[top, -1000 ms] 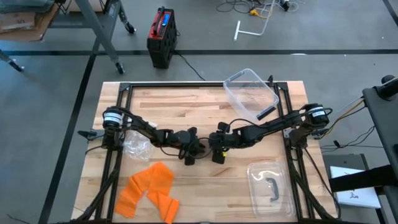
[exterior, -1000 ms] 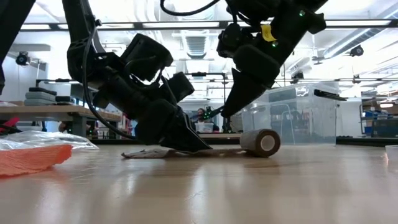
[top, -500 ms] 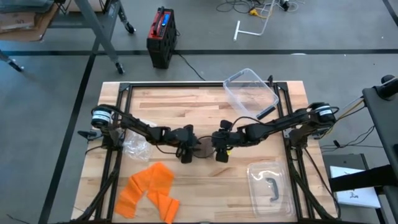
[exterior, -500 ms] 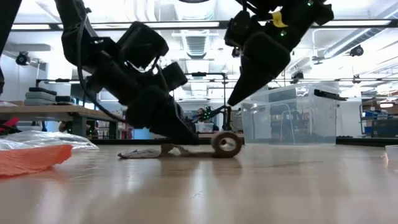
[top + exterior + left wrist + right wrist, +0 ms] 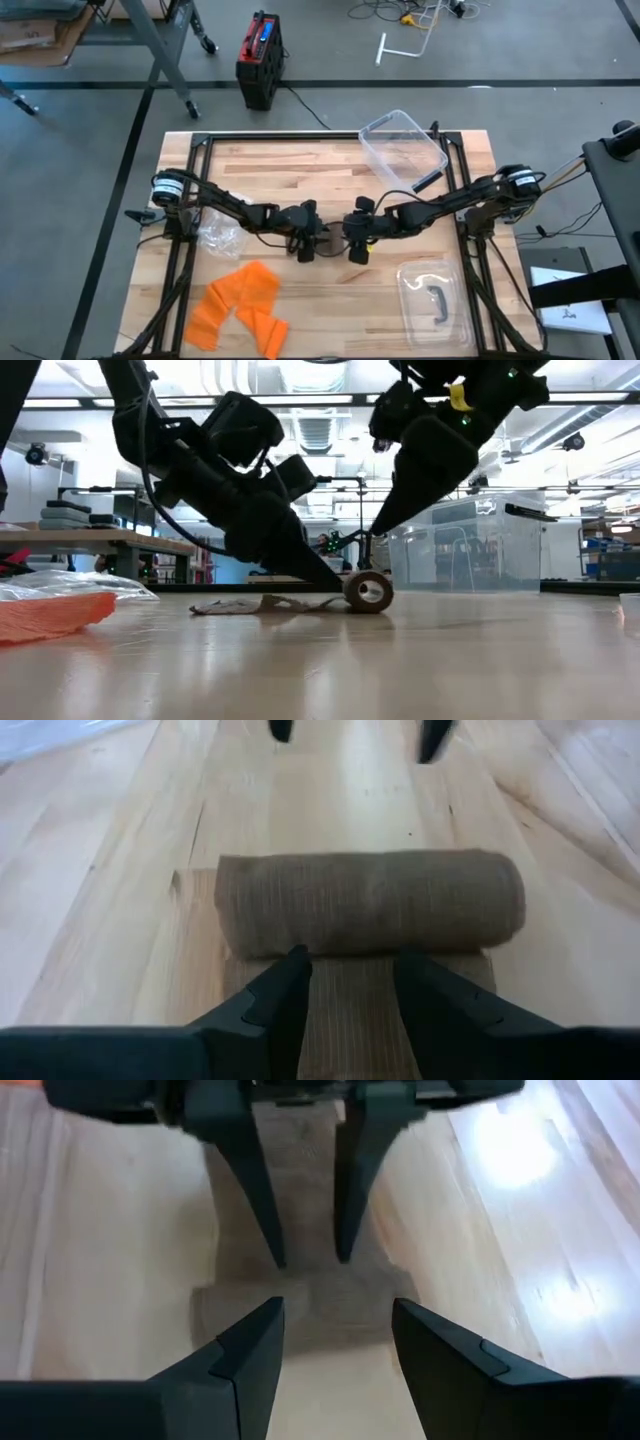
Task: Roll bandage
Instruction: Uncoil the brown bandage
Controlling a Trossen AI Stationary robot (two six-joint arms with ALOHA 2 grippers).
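two grippers meeting at a tan cloth bandage roll [image 5: 367, 591] mid-worktop
the left gripper [image 5: 347, 972] is holding its part-open fingers above the flat unrolled tail just behind the roll; the right gripper [image 5: 330, 1328], fingers apart and holding nothing, is hovering over the roll from the opposite side on the pale wooden worktop [image 5: 330, 160]

Overhead cam straight down, low cam level w/ tabletop, two wrist cams close, all sharing bandage roll [image 5: 367, 591].

Light wooden plank counter [image 5: 330, 295] carries tan partly rolled bandage [image 5: 322, 238], orange folded cloth [image 5: 238, 305], crumpled clear plastic bag [image 5: 218, 232], clear plastic tub [image 5: 402, 148], clear lid [image 5: 432, 300].
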